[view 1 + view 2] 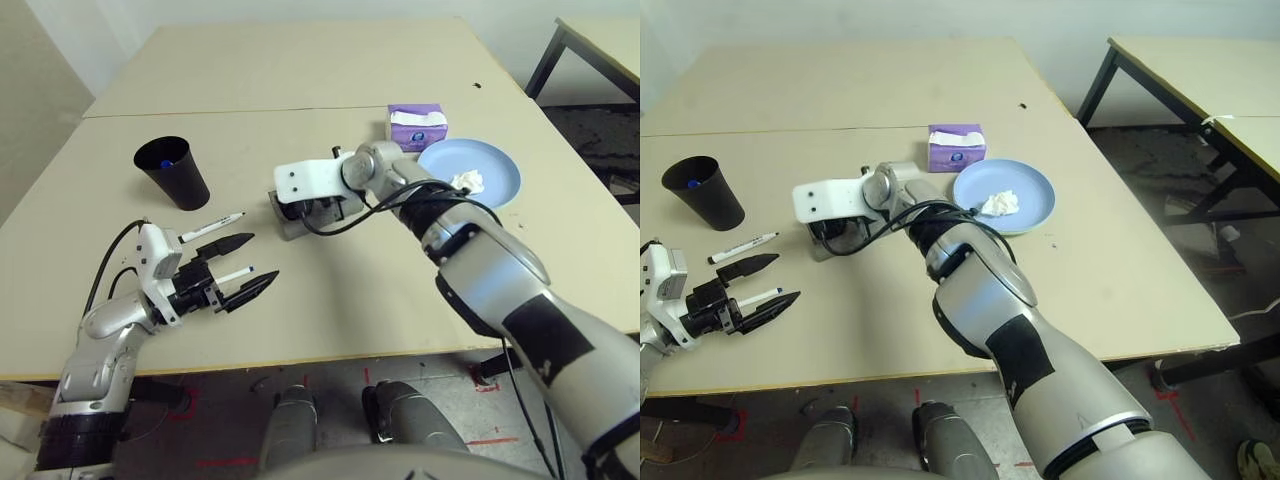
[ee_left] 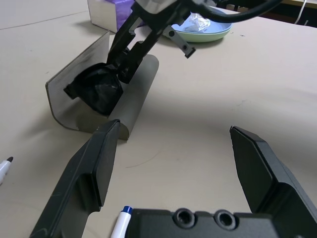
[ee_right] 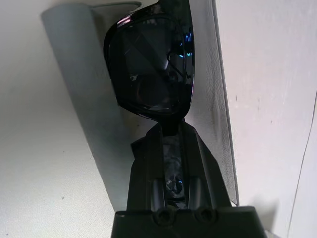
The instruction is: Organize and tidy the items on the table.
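Note:
My right gripper (image 3: 171,130) is shut on the black sunglasses (image 3: 151,64) and holds them inside the open grey glasses case (image 2: 136,94) at the middle of the table (image 1: 300,90). My left gripper (image 1: 262,257) hovers open near the front left edge, with a white blue-capped marker (image 1: 232,274) lying under its fingers. A black-capped marker (image 1: 212,222) lies just behind it. Farther back on the left stands the black cup (image 1: 172,172). At the right, the blue plate (image 1: 500,165) holds the crumpled tissue (image 1: 467,181).
A purple tissue box (image 1: 417,125) stands behind the plate. A seam crosses the table behind the cup. A second table with black legs (image 1: 600,40) stands off to the far right.

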